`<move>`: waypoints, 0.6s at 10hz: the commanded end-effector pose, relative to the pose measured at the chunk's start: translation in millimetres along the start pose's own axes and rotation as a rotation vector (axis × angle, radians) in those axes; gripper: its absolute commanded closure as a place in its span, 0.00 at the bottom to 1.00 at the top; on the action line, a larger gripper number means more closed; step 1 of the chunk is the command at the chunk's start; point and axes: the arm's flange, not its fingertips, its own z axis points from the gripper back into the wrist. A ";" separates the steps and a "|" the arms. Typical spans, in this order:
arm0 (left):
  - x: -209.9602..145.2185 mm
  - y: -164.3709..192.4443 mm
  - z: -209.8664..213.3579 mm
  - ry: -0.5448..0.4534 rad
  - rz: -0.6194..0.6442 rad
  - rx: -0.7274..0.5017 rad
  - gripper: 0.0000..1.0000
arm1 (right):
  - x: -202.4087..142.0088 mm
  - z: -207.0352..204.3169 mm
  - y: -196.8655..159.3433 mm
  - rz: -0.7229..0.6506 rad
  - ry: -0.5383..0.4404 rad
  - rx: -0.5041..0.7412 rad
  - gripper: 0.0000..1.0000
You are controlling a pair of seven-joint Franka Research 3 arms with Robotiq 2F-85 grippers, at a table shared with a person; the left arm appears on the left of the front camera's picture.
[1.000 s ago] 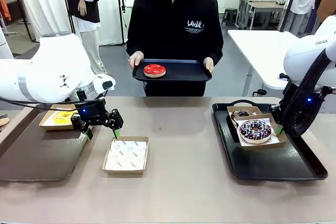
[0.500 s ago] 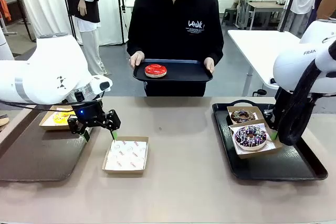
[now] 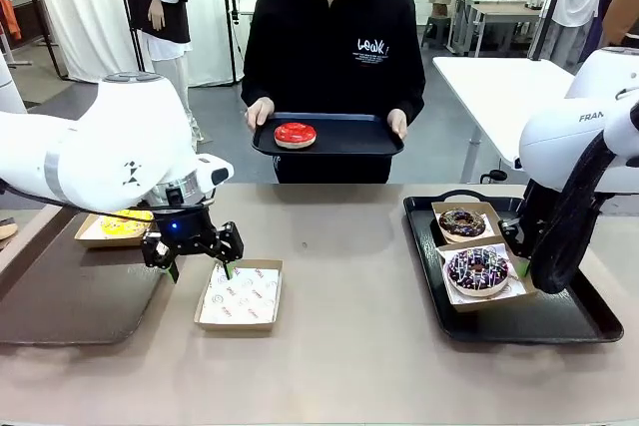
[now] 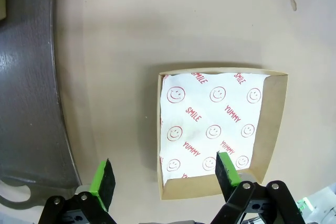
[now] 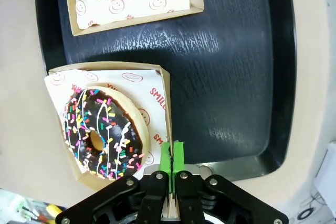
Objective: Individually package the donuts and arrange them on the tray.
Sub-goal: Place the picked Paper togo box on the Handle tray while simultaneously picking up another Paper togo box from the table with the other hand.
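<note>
My right gripper point(image 5: 171, 157) pinches the right wall of the sprinkled donut's point(image 5: 102, 132) box point(image 5: 166, 109), flat on the right tray point(image 5: 226, 77). My left gripper's point(image 4: 165, 176) fingers spread over the empty box point(image 4: 277, 124) mid-bench.

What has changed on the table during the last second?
The right hand, shut on the sprinkled donut's box, carried it down onto the black tray, in front of the chocolate donut's box. The open left hand moved toward the empty box. The person's tray with the red donut stayed.
</note>
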 end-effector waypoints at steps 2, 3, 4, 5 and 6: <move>-1.6 -9.7 -7.0 -0.037 0.052 0.080 0.00 | -14.0 -13.8 -8.7 -0.026 -0.015 0.026 0.99; -1.2 -9.9 -10.6 -0.034 0.046 0.082 0.00 | -14.0 -14.7 -8.9 -0.028 -0.018 0.031 0.99; -1.4 -9.3 -13.6 -0.034 0.027 0.085 0.00 | -14.1 -15.7 -8.9 -0.025 -0.019 0.035 0.99; -0.9 -7.2 -15.0 -0.039 0.015 0.077 0.00 | -13.5 -17.2 -8.9 -0.019 -0.019 0.041 0.99; -0.3 -4.9 -16.9 -0.037 0.004 0.066 0.00 | -12.4 -19.6 -9.3 -0.013 -0.019 0.045 0.99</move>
